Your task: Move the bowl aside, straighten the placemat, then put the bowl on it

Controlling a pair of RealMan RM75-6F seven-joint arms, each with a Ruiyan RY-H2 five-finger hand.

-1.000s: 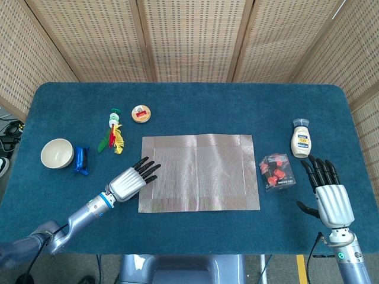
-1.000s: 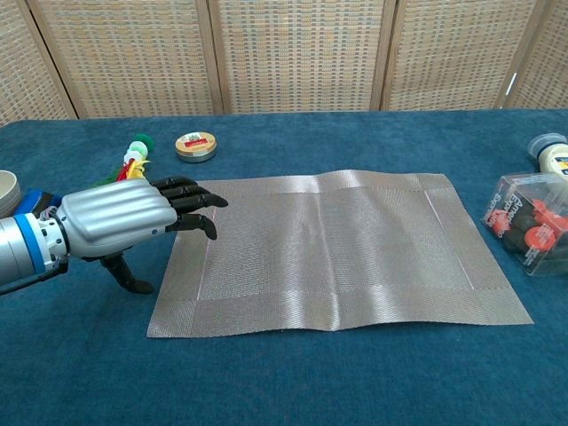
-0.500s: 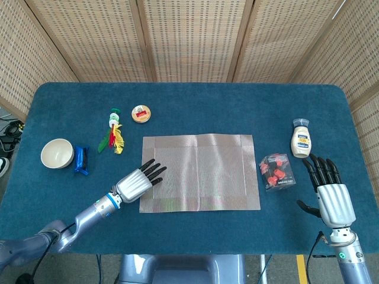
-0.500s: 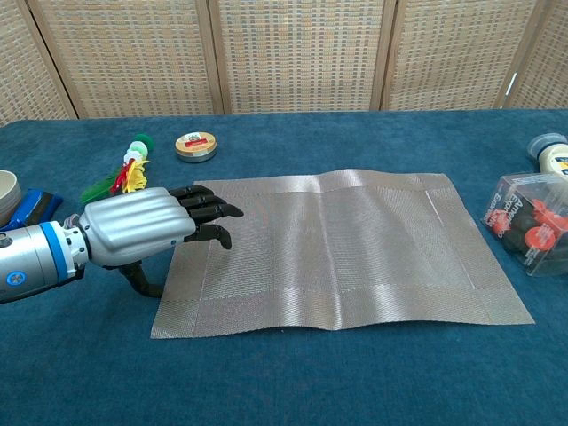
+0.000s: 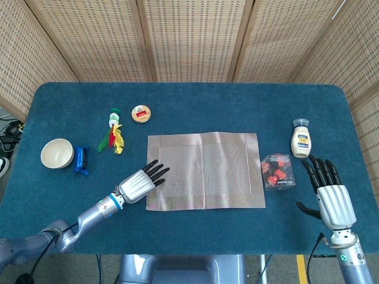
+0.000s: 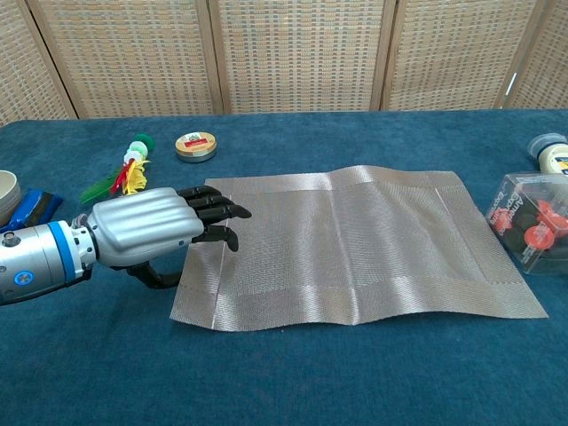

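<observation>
Blue-carpeted table (image 5: 195, 106) before wicker screens (image 5: 189, 35), as seen from my two cameras.

Largest first: the placemat (image 5: 204, 170) lies mid-table, slightly rippled. My left hand (image 5: 140, 182) is on its side, pushing against its left edge, fingers (image 6: 217, 211) partly curled and grasping nothing. My right hand (image 5: 330, 195) hovers released, fingers spread, at the table's right. The bowl (image 5: 57, 153) sits far left, just beside a blue packet (image 5: 81, 160). A clear box (image 5: 277, 173), a squeeze bottle (image 5: 301, 138), a feather toy (image 5: 113, 131) and a round tin (image 5: 141, 113) surround the mat.
</observation>
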